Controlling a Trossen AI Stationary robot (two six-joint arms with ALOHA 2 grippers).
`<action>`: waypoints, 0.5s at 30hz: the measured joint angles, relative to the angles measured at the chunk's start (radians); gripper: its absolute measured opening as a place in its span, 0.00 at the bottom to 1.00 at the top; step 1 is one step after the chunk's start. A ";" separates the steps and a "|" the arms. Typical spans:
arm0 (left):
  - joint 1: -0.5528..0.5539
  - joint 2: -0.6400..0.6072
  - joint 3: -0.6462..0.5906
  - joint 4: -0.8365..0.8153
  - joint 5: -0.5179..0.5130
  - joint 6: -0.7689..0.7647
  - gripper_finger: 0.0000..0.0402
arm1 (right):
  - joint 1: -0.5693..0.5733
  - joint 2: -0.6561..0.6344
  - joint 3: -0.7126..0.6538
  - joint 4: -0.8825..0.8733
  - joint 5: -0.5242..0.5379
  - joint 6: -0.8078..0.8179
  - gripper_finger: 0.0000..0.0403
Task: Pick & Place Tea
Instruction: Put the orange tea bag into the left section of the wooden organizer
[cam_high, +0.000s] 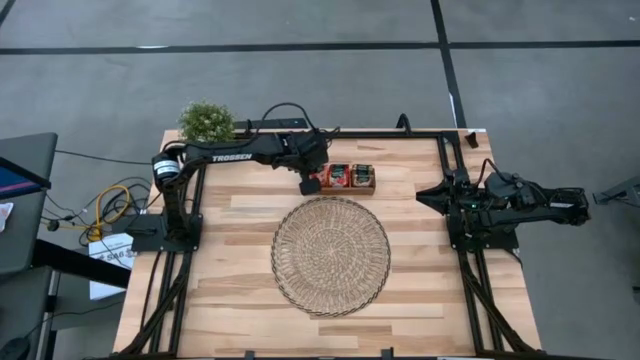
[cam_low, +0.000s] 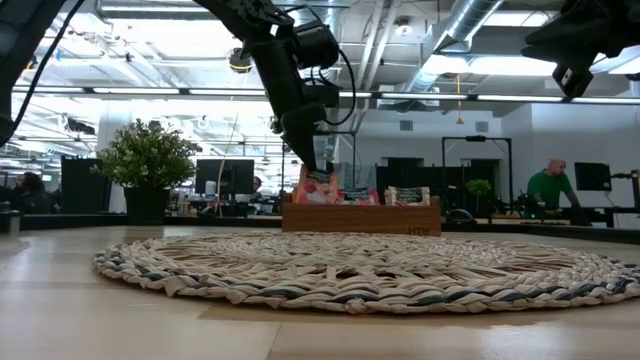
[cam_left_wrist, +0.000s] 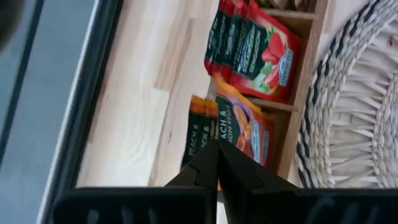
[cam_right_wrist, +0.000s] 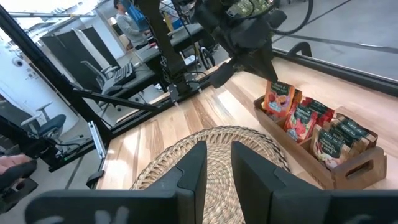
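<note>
A small brown wooden tray (cam_high: 350, 191) stands past the far edge of the round woven mat (cam_high: 330, 255), with tea sachets (cam_high: 362, 175) upright in its compartments: orange ones at its left end, red ones (cam_left_wrist: 264, 53) beside them. My left gripper (cam_high: 310, 183) hangs over the tray's left end, shut on one orange tea sachet (cam_right_wrist: 278, 96), which stands higher than its neighbours. My right gripper (cam_right_wrist: 217, 168) waits at the table's right side, level, open, with nothing between its fingers. My left gripper pinches the orange sachet's top edge (cam_left_wrist: 227, 127) between its two fingertips. The fingers come slanting down from the far left. The sachet hangs upright below them (cam_low: 318, 187), and its lower part is still down among the other sachets in the end compartment.
A potted green plant (cam_high: 207, 120) stands at the table's far left corner. The woven mat (cam_low: 360, 270) takes up the table's middle. Black frame rails (cam_high: 455, 230) run along both sides of the table. A person (cam_low: 548, 190) is in the room far behind.
</note>
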 joint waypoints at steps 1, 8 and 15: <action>0.000 0.001 0.000 -0.004 0.000 -0.010 0.00 | 0.000 0.000 0.000 0.000 0.000 0.000 0.16; -0.002 0.010 -0.023 0.019 0.005 -0.076 0.00 | 0.000 0.000 0.000 0.000 -0.001 0.000 0.16; -0.013 0.010 -0.090 0.081 -0.022 -0.109 0.00 | 0.000 0.000 0.000 0.000 -0.003 0.000 0.16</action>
